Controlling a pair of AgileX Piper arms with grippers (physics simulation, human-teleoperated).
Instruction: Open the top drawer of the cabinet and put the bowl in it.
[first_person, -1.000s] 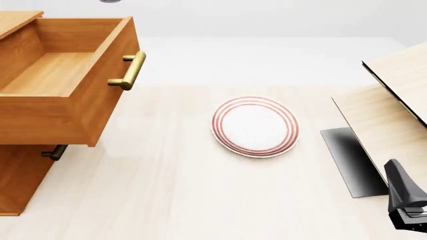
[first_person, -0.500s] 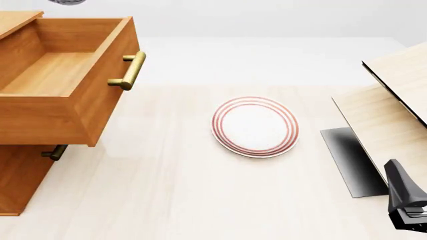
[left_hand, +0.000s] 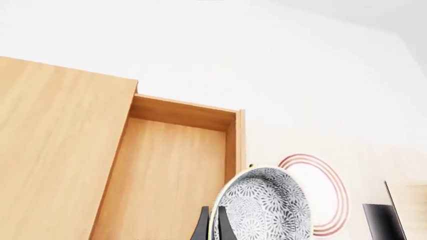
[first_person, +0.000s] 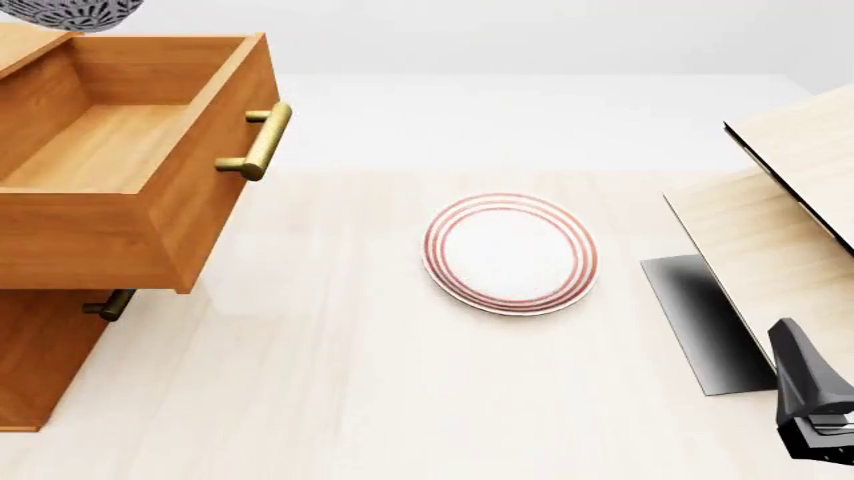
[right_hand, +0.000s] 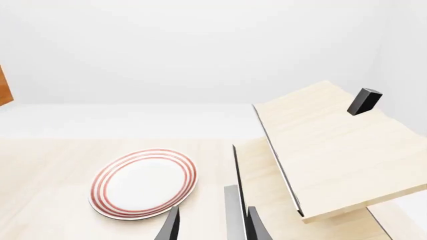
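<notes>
The cabinet (first_person: 38, 352) stands at the left with its top drawer (first_person: 123, 150) pulled far out, its inside bare. The speckled bowl (first_person: 74, 12) shows at the front view's top edge, high over the drawer's back left corner. In the left wrist view my left gripper (left_hand: 213, 228) is shut on the rim of the bowl (left_hand: 265, 207), which hangs tilted above the drawer (left_hand: 170, 170). My right gripper (first_person: 817, 420) stays at the near right, and in its wrist view the right gripper (right_hand: 213, 227) is open with nothing held.
A white red-ringed plate (first_person: 510, 253) lies mid-table. A pale light-wood structure (first_person: 787, 200) with a dark panel (first_person: 705, 320) fills the right side. The second drawer's brass handle (first_person: 110, 304) sticks out below the open drawer.
The bowl has moved left and down along the front view's top edge, so more of it shows. The right arm, plate and drawer have not moved.
</notes>
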